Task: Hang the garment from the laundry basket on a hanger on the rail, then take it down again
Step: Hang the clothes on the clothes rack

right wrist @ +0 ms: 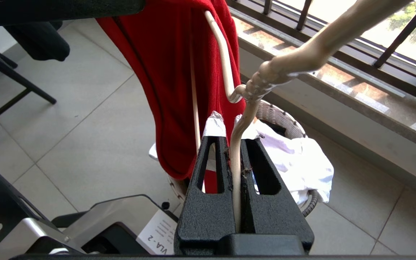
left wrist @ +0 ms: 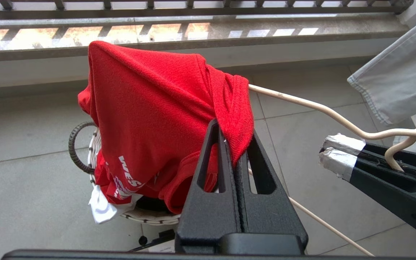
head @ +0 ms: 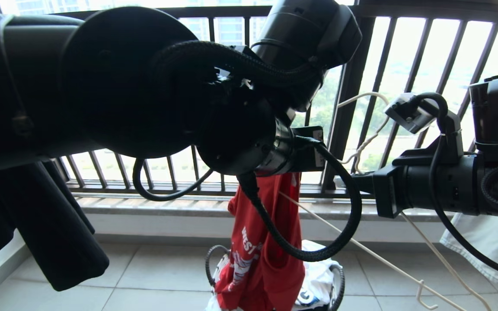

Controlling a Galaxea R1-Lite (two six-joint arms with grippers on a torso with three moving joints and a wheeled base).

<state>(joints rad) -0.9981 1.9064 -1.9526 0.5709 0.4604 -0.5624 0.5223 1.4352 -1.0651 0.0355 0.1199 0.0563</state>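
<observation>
The left gripper (left wrist: 234,139) pinches the red garment (left wrist: 150,119), printed "WES…", draped over one arm of the hanger (left wrist: 302,103) above the laundry basket (right wrist: 284,119), while the right gripper (right wrist: 229,144) clamps the hanger's other arm beside a "VLA-2" label (right wrist: 159,234).

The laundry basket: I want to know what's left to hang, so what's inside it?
In the basket lies a white garment, and the hem of the lifted red T-shirt hangs into it. Anything beneath is covered.

Head camera behind both arms facing window; wrist cameras close, sharing red garment (left wrist: 150,119) above basket (right wrist: 284,119).
</observation>
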